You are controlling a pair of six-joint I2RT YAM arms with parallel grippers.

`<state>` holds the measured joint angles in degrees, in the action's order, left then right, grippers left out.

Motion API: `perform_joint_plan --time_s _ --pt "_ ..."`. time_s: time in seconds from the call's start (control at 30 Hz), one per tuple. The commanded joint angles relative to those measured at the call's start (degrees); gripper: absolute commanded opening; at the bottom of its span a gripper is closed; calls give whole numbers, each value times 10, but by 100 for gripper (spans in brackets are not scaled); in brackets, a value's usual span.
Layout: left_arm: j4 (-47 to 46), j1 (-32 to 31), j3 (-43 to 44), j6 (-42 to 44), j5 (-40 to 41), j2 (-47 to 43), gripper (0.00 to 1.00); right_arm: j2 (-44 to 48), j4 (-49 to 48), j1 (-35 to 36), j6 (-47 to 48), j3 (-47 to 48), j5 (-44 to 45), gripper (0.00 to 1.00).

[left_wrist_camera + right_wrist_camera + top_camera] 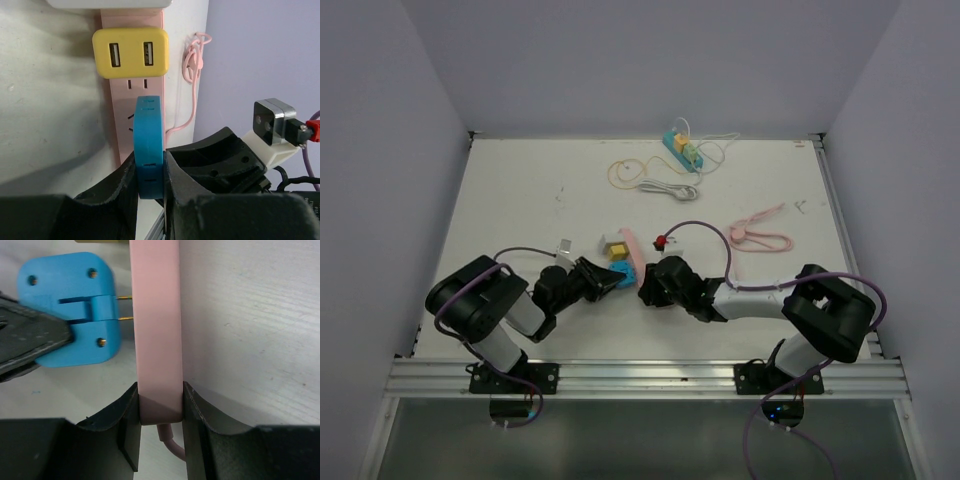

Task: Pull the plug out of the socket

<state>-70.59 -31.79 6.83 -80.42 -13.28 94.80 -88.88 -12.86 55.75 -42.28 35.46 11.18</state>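
Observation:
A pink power strip (631, 250) lies on the table; it also shows in the left wrist view (120, 125) and right wrist view (156, 330). A blue plug (621, 272) sits at its side, its two brass prongs partly out of the strip but still reaching it in the right wrist view (75, 310). My left gripper (150, 172) is shut on the blue plug (148, 135). My right gripper (160, 407) is shut on the cable end of the pink strip. A yellow USB adapter (130, 52) is plugged into the strip further along.
A second green and yellow power strip (682, 150) with white cable lies at the back. A coiled pink cable (760, 232) lies to the right. A tan loop (622, 173) lies near the back. A small white block (563, 245) sits left of the strip.

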Motion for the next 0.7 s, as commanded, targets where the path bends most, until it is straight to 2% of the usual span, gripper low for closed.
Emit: perform_joint_plan --time_s 0.0,0.37,0.47,0.67 --pt "-76 0 -10 -15 24 -47 0 -16 90 -20 -39 -8 112 0" --pt "52 1 2 39 35 -140 0 -10 123 -31 -50 -7 140 0" --pt "137 14 4 62 32 -178 0 2 127 -39 -48 -17 140 0" --pt "225 148 25 121 -33 -219 0 19 108 -52 -30 -31 116 0"
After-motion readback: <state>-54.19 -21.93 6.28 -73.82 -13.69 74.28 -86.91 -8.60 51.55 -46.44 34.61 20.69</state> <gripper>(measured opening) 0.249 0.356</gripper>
